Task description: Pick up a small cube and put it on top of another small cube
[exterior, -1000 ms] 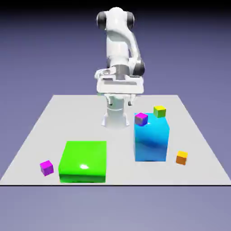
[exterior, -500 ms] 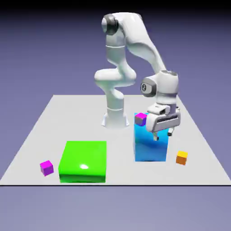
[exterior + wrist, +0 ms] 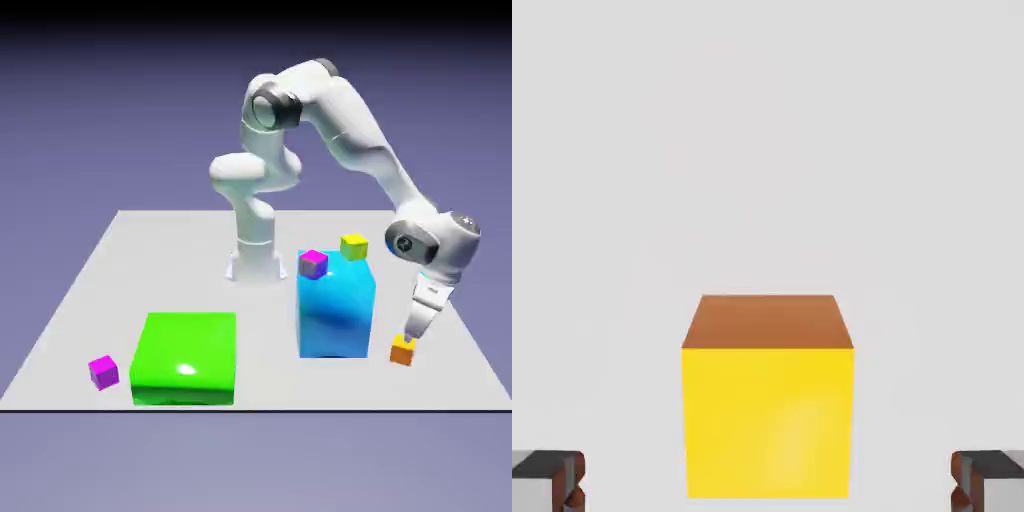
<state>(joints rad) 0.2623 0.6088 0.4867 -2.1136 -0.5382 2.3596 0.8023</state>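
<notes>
A pale grey table (image 3: 270, 385) stands before a blue-violet backdrop (image 3: 90, 120) (black along the top).

So I count four small cubes around the gripper (image 3: 408, 339): one orange cube (image 3: 402, 351) right down by its fingertips, two magenta cubes (image 3: 313, 265) (image 3: 104, 373) off to the exterior view's left of it, and one yellow-green cube (image 3: 354, 247), also over to the left of it. Then there's two big blocks, one blue block (image 3: 334, 312) and one green block (image 3: 186, 358), both left of the gripper too. All that's on or above one bench (image 3: 265, 385), with just the one arm (image 3: 350, 125).
</notes>
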